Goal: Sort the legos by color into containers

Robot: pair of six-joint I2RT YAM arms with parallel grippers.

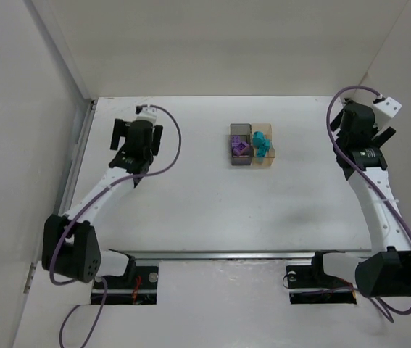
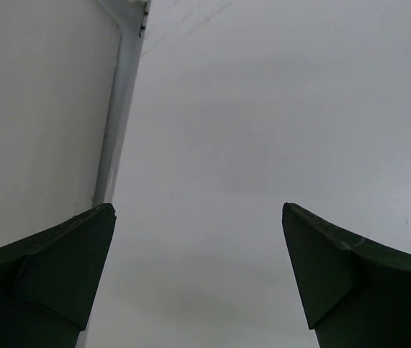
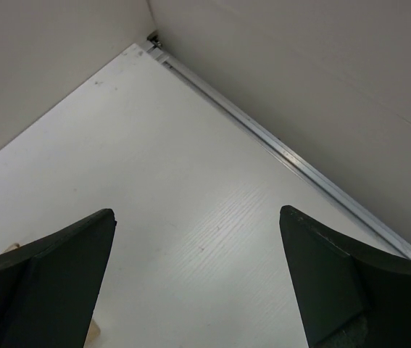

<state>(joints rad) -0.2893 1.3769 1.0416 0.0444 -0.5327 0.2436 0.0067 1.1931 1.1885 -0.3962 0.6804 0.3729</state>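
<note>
The joined containers stand at the table's middle back. The dark grey box point(image 1: 239, 130) on the left holds purple legos point(image 1: 239, 147). The pale tan box point(image 1: 269, 161) on the right holds teal legos point(image 1: 261, 142). My left gripper point(image 1: 137, 129) hovers far left of the boxes, open and empty; in the left wrist view its fingertips point(image 2: 100, 225) stand wide apart over bare table. My right gripper point(image 1: 361, 119) hovers far right of the boxes, open and empty; its fingers point(image 3: 296, 228) frame bare table near the corner.
White walls enclose the table on the left, back and right. A metal rail point(image 2: 114, 138) runs along the left wall's foot, and another point(image 3: 285, 156) along the wall in the right wrist view. The arm bases point(image 1: 125, 272) sit at the near edge.
</note>
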